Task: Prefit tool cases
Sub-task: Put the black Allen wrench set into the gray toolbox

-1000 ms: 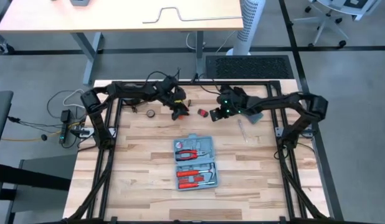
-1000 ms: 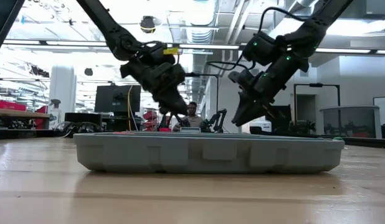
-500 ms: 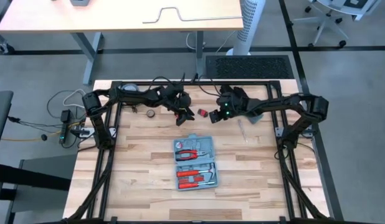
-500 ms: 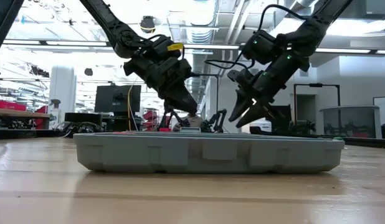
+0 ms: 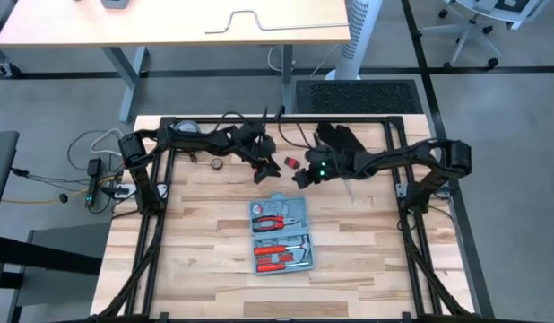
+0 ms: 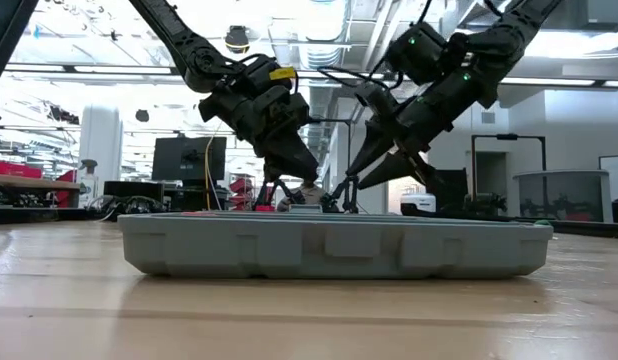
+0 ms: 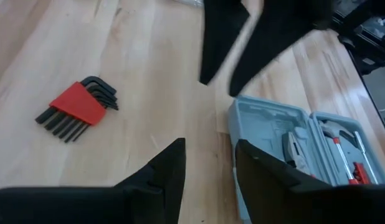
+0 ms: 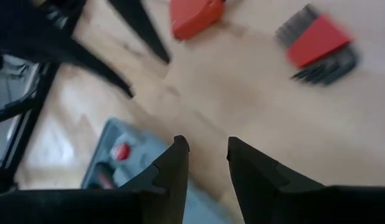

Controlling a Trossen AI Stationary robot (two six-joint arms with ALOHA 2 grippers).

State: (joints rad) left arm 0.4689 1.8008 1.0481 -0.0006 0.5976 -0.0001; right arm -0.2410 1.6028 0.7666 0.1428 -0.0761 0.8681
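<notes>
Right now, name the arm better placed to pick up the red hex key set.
Right, probably. The right gripper hangs open close beside the red hex key set; the left gripper sits farther off, nearer the tool case.

A red-holdered hex key set [image 7: 77,107] lies on the wooden table [image 5: 205,233].

tool case [image 7: 286,134] cut off at frame edge, hex keys [image 8: 320,46] blurred

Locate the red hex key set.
The red hex key set lies on the wooden table beyond the open tool case, between the left gripper and right gripper.
</notes>
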